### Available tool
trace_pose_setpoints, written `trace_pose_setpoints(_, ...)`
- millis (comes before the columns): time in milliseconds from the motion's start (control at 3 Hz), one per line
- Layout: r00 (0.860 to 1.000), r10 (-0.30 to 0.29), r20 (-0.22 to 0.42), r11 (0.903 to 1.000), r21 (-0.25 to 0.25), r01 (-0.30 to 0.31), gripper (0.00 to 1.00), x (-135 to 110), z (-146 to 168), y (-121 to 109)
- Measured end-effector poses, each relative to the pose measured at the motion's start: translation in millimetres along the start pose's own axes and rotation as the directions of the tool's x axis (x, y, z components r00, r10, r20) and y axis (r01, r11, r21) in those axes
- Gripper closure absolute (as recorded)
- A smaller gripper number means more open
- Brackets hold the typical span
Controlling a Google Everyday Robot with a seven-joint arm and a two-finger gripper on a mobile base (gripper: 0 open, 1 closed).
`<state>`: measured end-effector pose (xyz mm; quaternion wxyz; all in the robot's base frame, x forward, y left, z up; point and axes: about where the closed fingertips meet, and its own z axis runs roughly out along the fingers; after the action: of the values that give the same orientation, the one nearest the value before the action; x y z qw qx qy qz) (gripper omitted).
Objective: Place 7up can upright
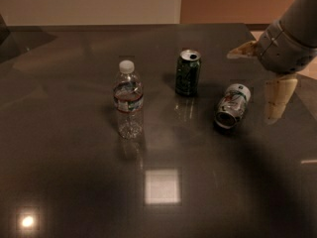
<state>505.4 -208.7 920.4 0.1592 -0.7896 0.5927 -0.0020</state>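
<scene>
The 7up can (pixel 232 106) is silver-white with green and red markings. It lies on its side on the dark table (pixel 74 182), right of centre, with its open end toward me. My gripper (pixel 260 76) hangs on the grey arm at the right edge, just right of and above the can, not touching it. It is open and empty: one cream finger (pixel 242 49) points left and the other finger (pixel 276 98) points down beside the can.
A dark green can (pixel 188 73) stands upright just left of and behind the 7up can. A clear water bottle (pixel 129 100) with a white cap stands upright further left. The table's far edge meets a wall.
</scene>
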Motion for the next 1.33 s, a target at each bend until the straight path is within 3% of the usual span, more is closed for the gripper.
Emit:
trace_pose_setpoints(333,0.990,-0.138,-0.015,0.9886,-0.063,0.137,0.00,11.0,20.6,-13.1)
trace_pose_setpoints(667,0.961,-0.275,-0.005,0.9545,-0.121,0.273,0.00,14.1,37.5,-12.2)
trace_pose_setpoints(1333,0.880,-0.472,0.059,0.8666,-0.154,0.475,0.00,3.5,58.0,1.1)
